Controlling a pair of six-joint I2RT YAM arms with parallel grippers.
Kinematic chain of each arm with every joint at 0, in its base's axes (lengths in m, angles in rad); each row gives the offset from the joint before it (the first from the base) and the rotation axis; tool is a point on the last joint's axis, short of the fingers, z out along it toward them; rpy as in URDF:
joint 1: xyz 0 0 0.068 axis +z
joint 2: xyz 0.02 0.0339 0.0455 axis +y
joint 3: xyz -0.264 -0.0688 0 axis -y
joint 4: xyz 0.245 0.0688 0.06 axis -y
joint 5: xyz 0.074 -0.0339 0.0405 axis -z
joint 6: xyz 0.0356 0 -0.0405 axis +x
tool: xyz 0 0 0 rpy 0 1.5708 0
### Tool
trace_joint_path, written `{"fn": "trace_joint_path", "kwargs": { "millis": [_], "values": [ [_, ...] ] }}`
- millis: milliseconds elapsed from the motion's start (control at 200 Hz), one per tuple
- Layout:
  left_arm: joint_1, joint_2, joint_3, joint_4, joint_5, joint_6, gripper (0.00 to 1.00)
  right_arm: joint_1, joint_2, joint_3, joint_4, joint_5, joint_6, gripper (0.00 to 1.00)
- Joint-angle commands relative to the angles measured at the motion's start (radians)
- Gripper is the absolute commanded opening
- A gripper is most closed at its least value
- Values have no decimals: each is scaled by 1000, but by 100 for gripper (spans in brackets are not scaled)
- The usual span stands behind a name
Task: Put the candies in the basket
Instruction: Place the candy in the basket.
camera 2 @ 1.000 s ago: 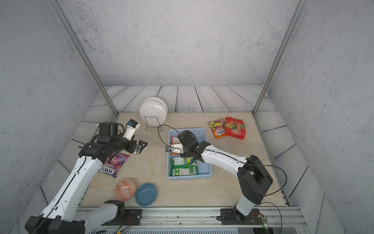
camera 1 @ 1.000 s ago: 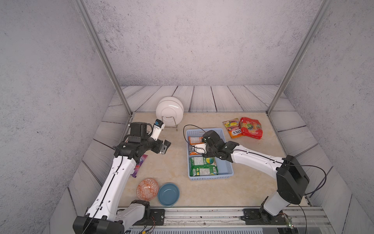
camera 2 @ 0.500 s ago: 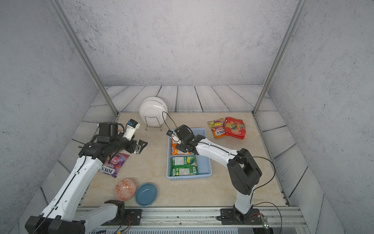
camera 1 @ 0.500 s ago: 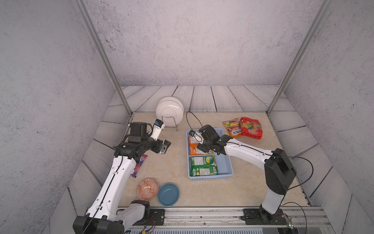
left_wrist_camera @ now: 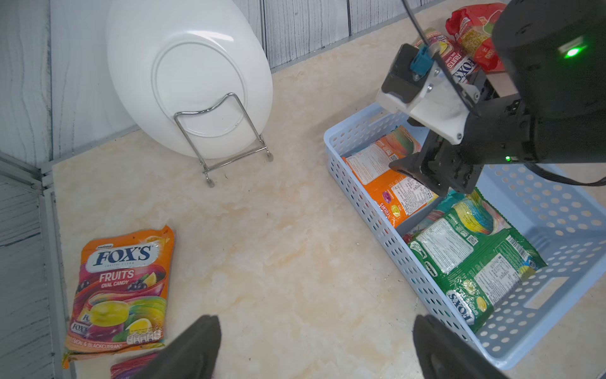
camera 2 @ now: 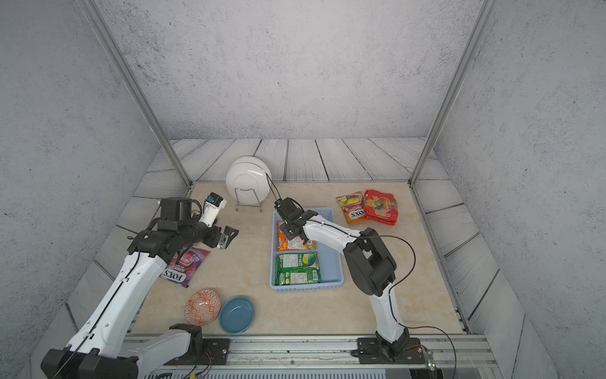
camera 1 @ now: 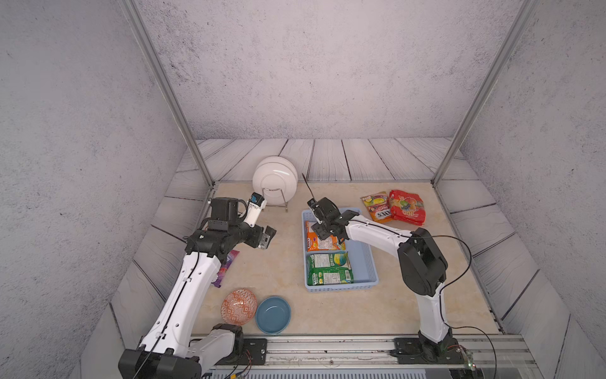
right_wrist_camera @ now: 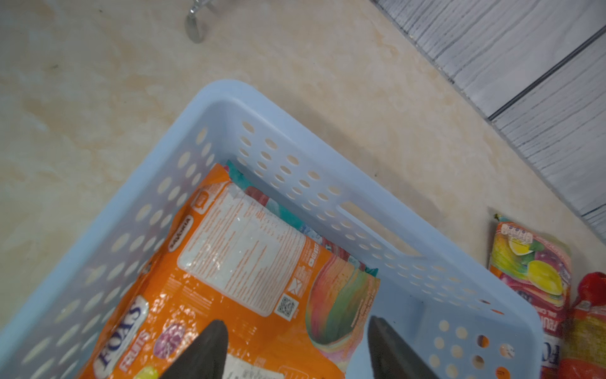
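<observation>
right gripper (right_wrist_camera: 295,323) spread over orange bag (right_wrist_camera: 249,262) in basket (right_wrist_camera: 229,90); left gripper (left_wrist_camera: 316,320) spread, empty

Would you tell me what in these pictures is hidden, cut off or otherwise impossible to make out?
- Purple candy bag: in a top view, mostly behind the left arm.
- Teal candy bag: right wrist view, nearly all under the orange candy bag.
- Right gripper: right wrist view, fingertips blurred, so contact with the orange candy bag cannot be told.
</observation>
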Motion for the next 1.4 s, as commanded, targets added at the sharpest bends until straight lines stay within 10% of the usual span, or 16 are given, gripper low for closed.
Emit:
{"fn": "trace_joint_path", "kwargs": {
  "millis": [0,600,1391],
  "values": [
    [3,-3,19,6,-2,-12,98,-15,65,44,-51,-43,113,63],
    [3,-1,17,4,-32,-13,98,-26,167,142,-66,-169,157,44],
    [29,12,-19,25,-110,2,98,-27,-361,-98,-149,-51,64,64]
  ]
}}
